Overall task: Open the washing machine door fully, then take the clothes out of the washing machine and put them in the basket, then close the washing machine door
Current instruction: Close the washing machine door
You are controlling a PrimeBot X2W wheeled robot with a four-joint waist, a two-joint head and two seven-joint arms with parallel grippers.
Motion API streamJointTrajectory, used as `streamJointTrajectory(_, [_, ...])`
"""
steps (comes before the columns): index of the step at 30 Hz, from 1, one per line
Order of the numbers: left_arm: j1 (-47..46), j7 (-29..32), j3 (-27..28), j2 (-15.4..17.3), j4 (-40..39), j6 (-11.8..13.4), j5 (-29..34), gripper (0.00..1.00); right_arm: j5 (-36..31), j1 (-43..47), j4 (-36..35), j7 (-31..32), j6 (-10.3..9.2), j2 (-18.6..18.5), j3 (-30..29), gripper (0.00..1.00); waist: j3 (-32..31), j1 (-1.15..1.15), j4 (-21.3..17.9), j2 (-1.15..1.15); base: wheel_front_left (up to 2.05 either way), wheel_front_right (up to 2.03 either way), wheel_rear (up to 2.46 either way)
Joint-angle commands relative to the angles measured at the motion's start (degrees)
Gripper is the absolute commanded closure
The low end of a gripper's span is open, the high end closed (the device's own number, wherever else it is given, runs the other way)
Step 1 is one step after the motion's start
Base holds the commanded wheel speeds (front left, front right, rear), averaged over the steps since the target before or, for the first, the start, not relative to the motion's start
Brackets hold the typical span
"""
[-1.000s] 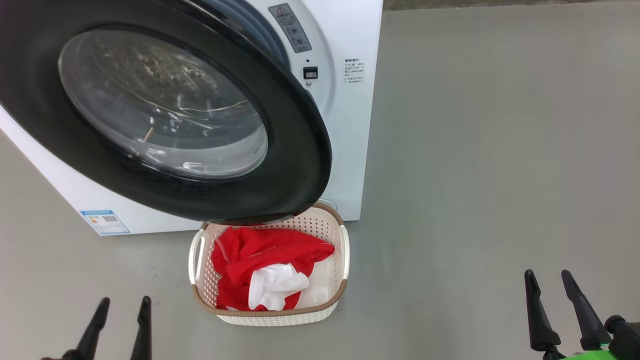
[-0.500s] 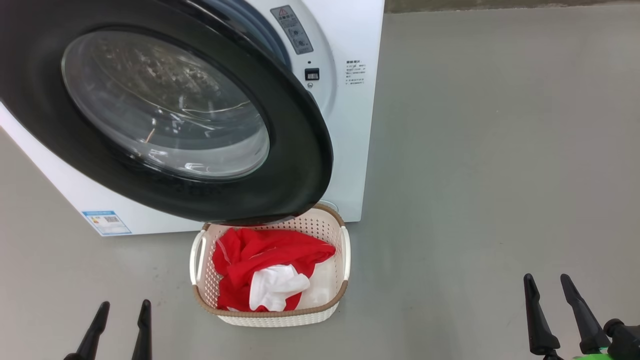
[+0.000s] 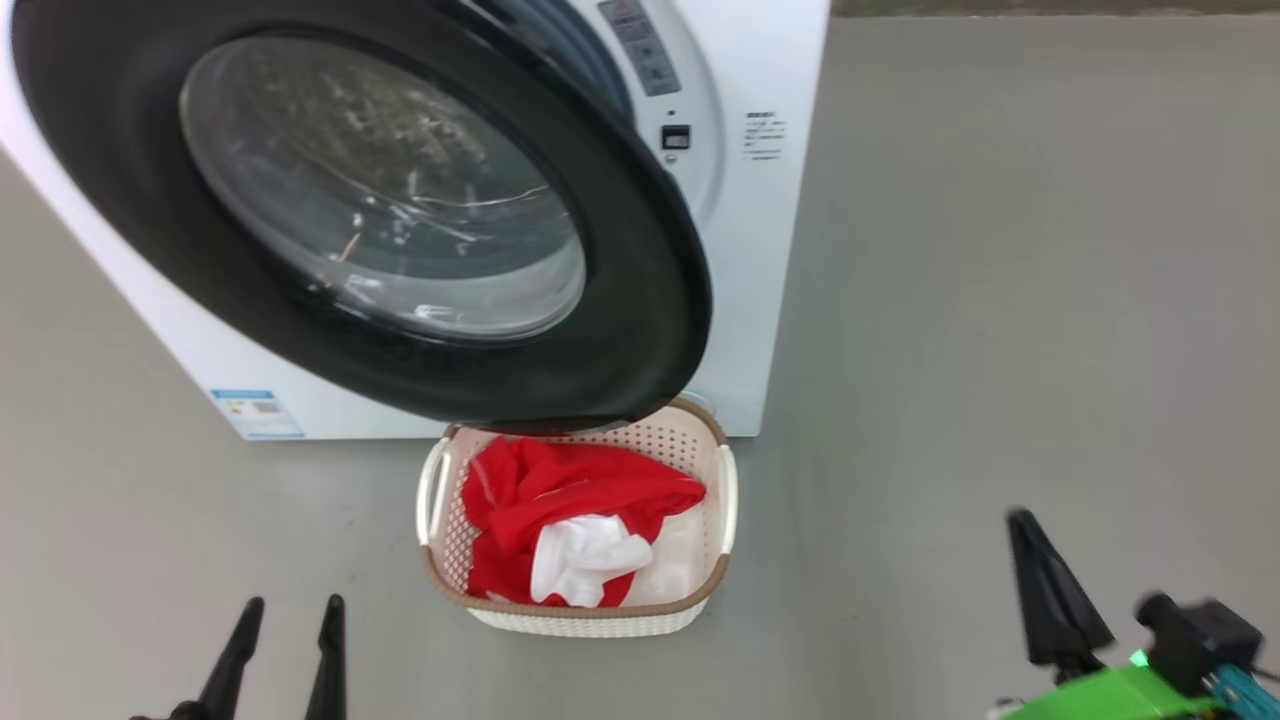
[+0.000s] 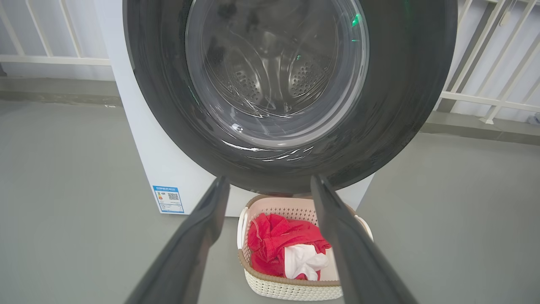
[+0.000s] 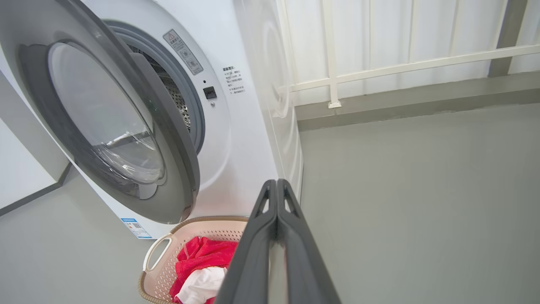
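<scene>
Laundry unloading, final stage. Red and white clothes point(image 3: 570, 510) lie crumpled in the basket point(image 3: 580, 625), which stands on the grey floor point(image 3: 1000, 300) just in front of the washing machine point(image 3: 775, 260). The washing machine door point(image 3: 380, 200) hangs open above the basket's far rim, so closing it looks to be what remains. Your right gripper point(image 5: 276, 182) has its fingers pressed flat together and holds nothing, a shape that suits pushing. Your left gripper point(image 3: 295, 603) is spread wide, also empty, low and well apart from the door. Bring the closed fingers to the glossy black rim near the door's free edge, on the side away from the hinge, where a light push should turn it most easily. Keep off the bulging clear glass, which is smooth and curved and would likely let the tips slide. Follow the door's arc and press until it shuts home. Whether the lower rim clears the basket cannot be told, so watch that gap. Note the perforated steel drum point(image 4: 303, 76) seen through the glass, the smooth white machine front, the cream perforated plastic basket with brown woven-look rim and loop handles, and the soft, limp fabric
</scene>
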Motion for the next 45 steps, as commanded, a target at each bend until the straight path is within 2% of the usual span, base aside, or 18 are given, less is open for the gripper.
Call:
streamJointTrajectory(1, [-2.69, -0.51, 1.47, 0.24, -1.52, -0.32, -0.33, 0.0, 0.29, -3.65, -0.98, -0.37, 0.28, -0.84, 2.58, 1.0, 0.83, 0.0, 1.66, 0.0, 0.0, 0.0, 0.0])
streamJointTrajectory(11, [-4.78, -0.51, -1.89, -1.57, -1.07, -0.32, -1.38, 0.0, -1.65, -16.19, 2.73, -0.37, 0.28, -0.84, 11.3, 1.0, 2.99, 0.0, 8.01, 0.0, 0.0, 0.0, 0.0])
streamJointTrajectory(22, [-7.68, -0.51, -4.65, -2.73, -0.93, -0.32, -3.02, 0.0, -2.21, -29.47, 7.7, -0.37, 0.28, -0.84, 14.44, 1.0, 6.77, 0.0, 14.65, 0.0, 0.0, 0.0, 0.0])
streamJointTrajectory(32, [-10.48, -0.51, -6.65, -3.18, -0.65, -0.32, -4.98, 0.0, -3.68, -35.19, 11.1, -0.37, 0.28, -0.84, 12.26, 1.0, 11.18, 0.0, 17.82, 0.0, 0.0, 0.0, 0.0])
streamJointTrajectory(45, [-13.87, -0.51, -8.42, -3.27, -1.29, -0.32, -7.48, 0.0, -6.08, -41.24, 12.08, -0.37, 0.28, -1.39, 6.86, 1.0, 16.31, 0.0, 19.13, 0.0, 0.0, 0.0, 0.0])
